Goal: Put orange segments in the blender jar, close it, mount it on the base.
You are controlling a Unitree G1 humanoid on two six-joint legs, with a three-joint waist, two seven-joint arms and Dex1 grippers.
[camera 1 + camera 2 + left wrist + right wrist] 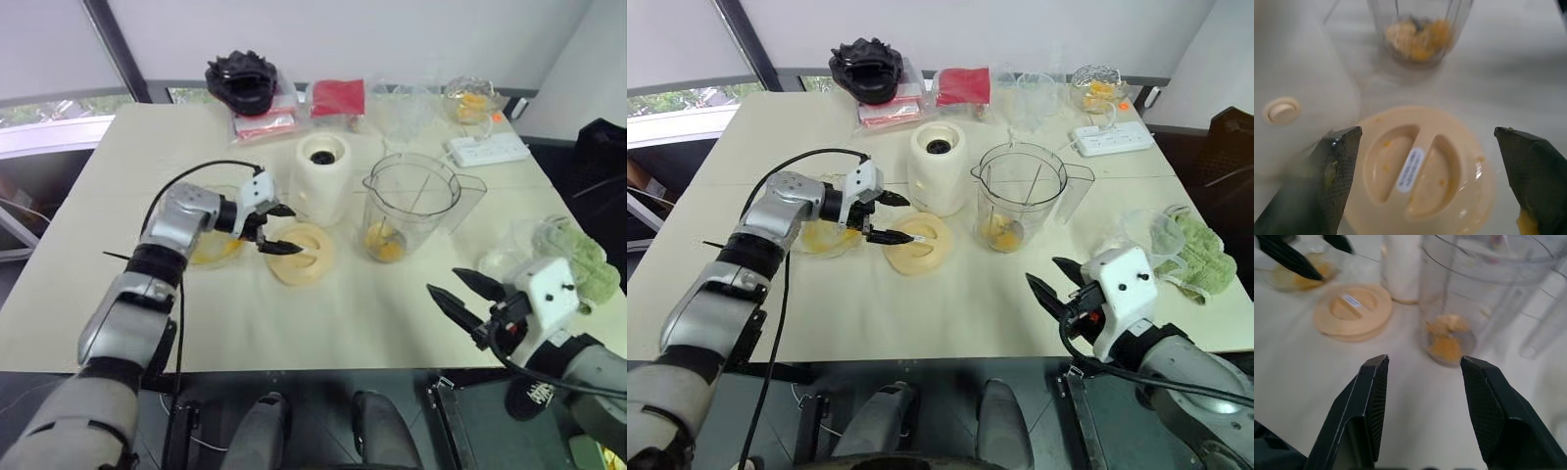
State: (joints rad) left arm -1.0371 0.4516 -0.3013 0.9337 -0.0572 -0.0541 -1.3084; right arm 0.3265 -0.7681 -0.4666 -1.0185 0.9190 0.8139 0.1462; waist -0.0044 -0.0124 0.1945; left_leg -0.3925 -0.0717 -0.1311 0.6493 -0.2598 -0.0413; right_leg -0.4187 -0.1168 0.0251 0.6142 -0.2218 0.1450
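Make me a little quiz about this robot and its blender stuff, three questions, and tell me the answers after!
1. True or false: the pale-yellow lid is already on the blender jar.
2. Which gripper has its open fingers near the lid: the left gripper or the right gripper?
3. Where are orange segments sitting: A) on the base, B) at the jar's bottom, C) on the power strip?

Key:
1. False, the lid lies flat on the table and the jar is open on top.
2. The left gripper.
3. B.
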